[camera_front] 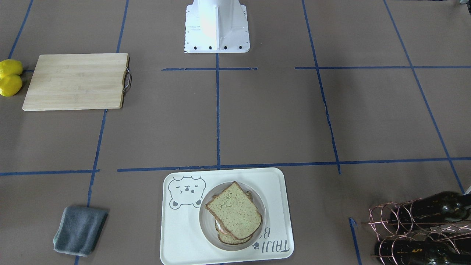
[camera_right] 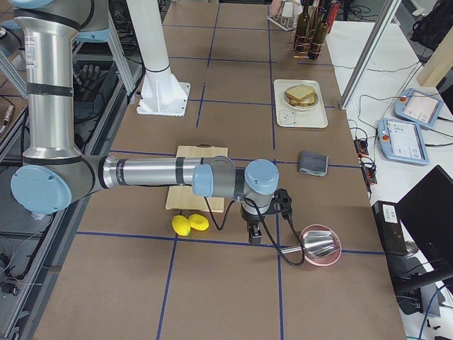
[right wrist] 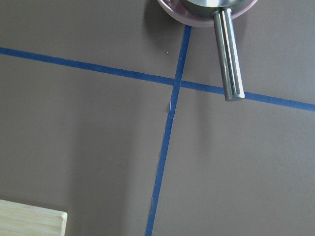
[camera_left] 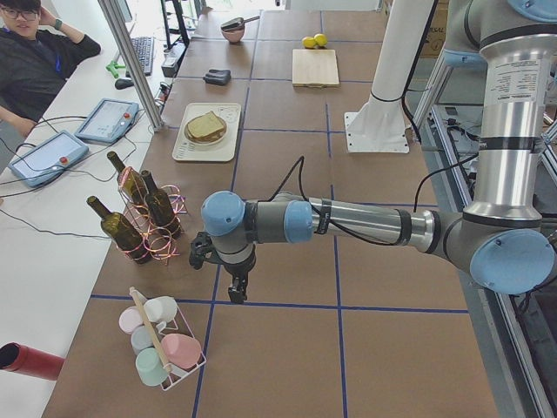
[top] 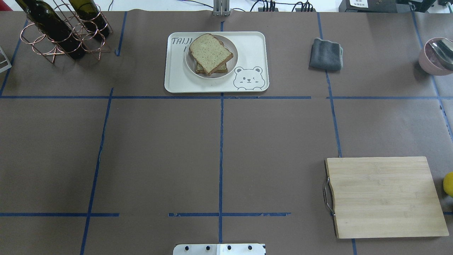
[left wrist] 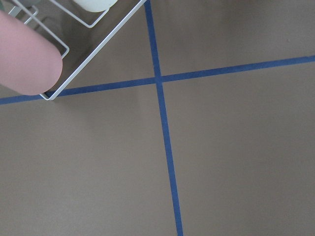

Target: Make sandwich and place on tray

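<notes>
Well, the sandwich (camera_front: 233,213) is sitting on the tray (camera_front: 176,230); the left gripper (camera_left: 236,292) and right gripper (camera_right: 253,234) are hovering, and I cannot tell how their jaws stand.

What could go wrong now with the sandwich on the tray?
The top slice sits skewed over the lower slice, so a bump to the tray could slide it off. The left gripper hangs close to the bottle rack and cup basket, the right gripper close to the pink bowl; a careless swing might hit them.
</notes>
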### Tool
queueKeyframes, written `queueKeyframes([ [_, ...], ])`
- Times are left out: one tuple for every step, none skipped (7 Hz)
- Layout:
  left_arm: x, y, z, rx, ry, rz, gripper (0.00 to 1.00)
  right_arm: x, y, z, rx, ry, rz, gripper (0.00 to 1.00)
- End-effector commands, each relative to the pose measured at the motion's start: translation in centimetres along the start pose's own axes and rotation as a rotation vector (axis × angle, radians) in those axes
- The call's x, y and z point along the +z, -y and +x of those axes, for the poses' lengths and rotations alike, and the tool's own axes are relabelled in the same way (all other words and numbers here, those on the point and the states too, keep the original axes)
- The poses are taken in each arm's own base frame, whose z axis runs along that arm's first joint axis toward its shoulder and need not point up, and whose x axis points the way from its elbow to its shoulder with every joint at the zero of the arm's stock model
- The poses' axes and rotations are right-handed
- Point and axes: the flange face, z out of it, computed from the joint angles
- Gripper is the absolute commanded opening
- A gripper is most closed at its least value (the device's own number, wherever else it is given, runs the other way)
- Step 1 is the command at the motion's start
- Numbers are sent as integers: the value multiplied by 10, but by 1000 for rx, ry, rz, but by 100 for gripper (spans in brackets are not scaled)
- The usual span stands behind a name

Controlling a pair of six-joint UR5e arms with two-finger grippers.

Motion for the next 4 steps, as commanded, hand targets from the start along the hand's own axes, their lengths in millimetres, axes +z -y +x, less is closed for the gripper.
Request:
queueKeyframes([
  [-13,2,-4,-13,8,23,100,2,0,3,5,4,-3,100],
  [-13,1,-4,-14,8,22,100,-3,5,0,-18,-1,7,100],
  [-15,-2,-2,-4,8,28,100,-3,-8,8,4,-4,7,100],
  [-18,-2,1,-2,8,30,100,-7,-3,5,-5,-6,15,100],
])
